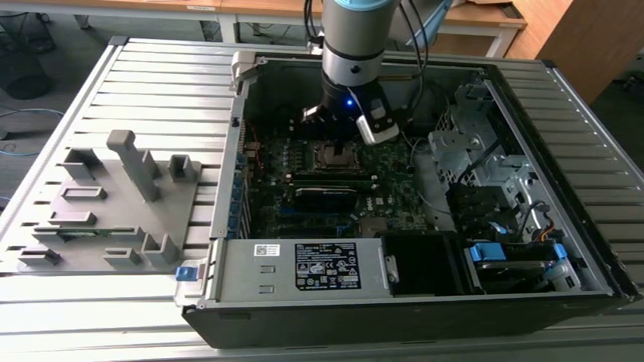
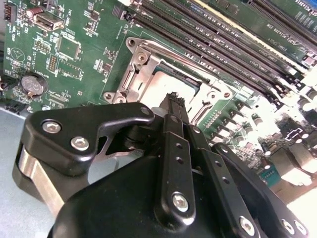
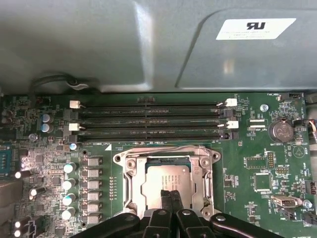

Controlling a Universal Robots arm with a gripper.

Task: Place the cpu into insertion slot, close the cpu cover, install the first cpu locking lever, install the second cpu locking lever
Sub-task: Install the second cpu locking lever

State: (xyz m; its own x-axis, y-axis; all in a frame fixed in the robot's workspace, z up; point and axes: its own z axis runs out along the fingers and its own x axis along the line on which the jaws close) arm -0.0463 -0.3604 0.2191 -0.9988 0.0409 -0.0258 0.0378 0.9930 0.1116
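The cpu (image 3: 166, 177), a grey metal square, lies in the insertion slot (image 1: 337, 156) on the green motherboard inside the open computer case. The silvery cpu cover (image 3: 131, 167) lies flat around it, with the cpu top showing through its cut-out. My gripper (image 3: 170, 195) hangs just over the near edge of the cpu, its black fingers pressed together with nothing between them. In the second wrist view the shut gripper (image 2: 173, 99) points at the cpu (image 2: 163, 82), framed by the cover (image 2: 141, 55). In the exterior view the gripper (image 1: 340, 136) stands over the socket.
Long black memory slots (image 3: 148, 121) run beside the socket, toward the grey case wall. A row of capacitors (image 3: 69, 184) and a coin battery (image 3: 281, 131) flank it. The power supply with its label (image 1: 327, 265) fills the case front; a grey fixture (image 1: 111, 204) sits at the exterior view's left.
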